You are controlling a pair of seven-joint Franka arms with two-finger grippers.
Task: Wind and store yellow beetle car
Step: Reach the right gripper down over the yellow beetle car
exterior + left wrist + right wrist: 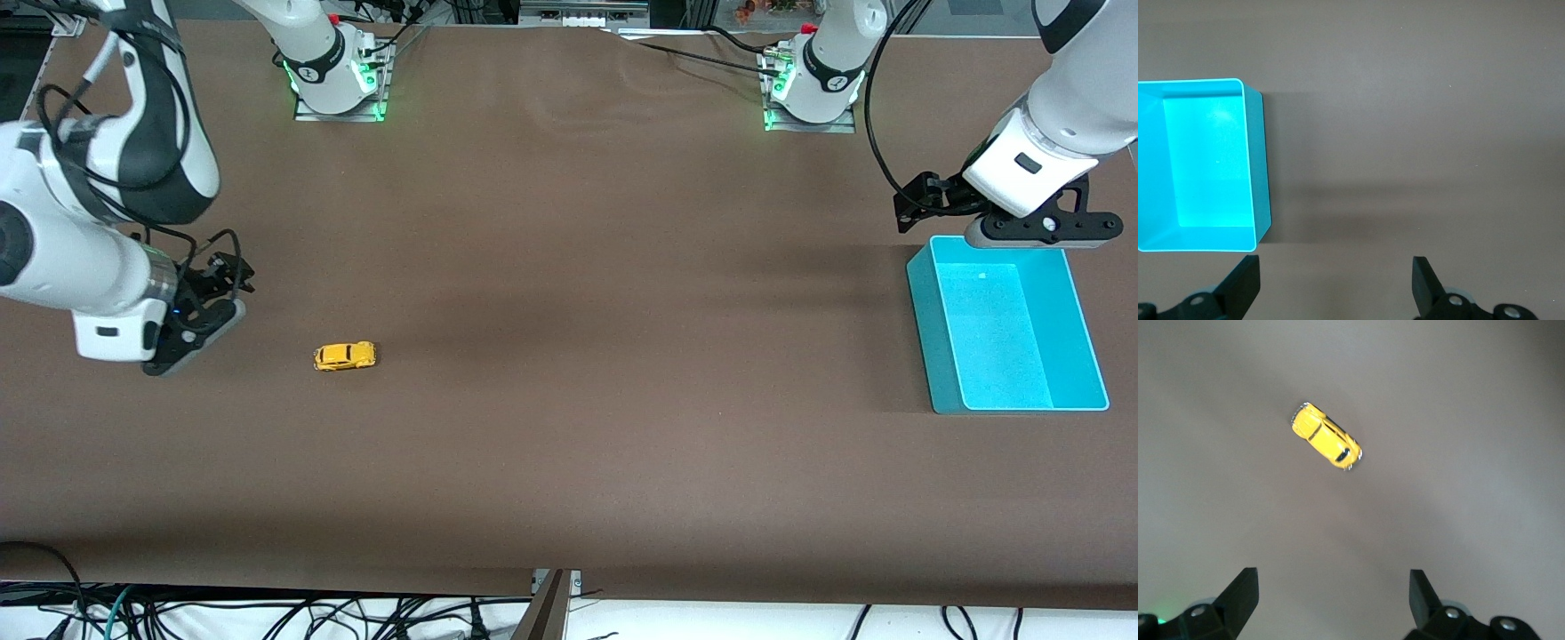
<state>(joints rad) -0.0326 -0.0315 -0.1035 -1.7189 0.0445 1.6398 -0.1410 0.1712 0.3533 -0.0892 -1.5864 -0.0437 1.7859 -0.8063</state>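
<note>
The yellow beetle car [344, 356] stands alone on the brown table toward the right arm's end; it also shows in the right wrist view [1326, 445]. My right gripper [191, 342] hovers beside the car, nearer that end of the table, open and empty [1333, 600]. The cyan bin [1007, 326] stands empty toward the left arm's end; it also shows in the left wrist view [1201, 165]. My left gripper [1022, 233] hovers over the bin's edge nearest the robot bases, open and empty [1337, 287].
The brown table [569, 356] stretches wide between the car and the bin. The two arm bases [336, 71] [813, 84] stand along the table's edge farthest from the front camera. Cables hang below the nearest edge.
</note>
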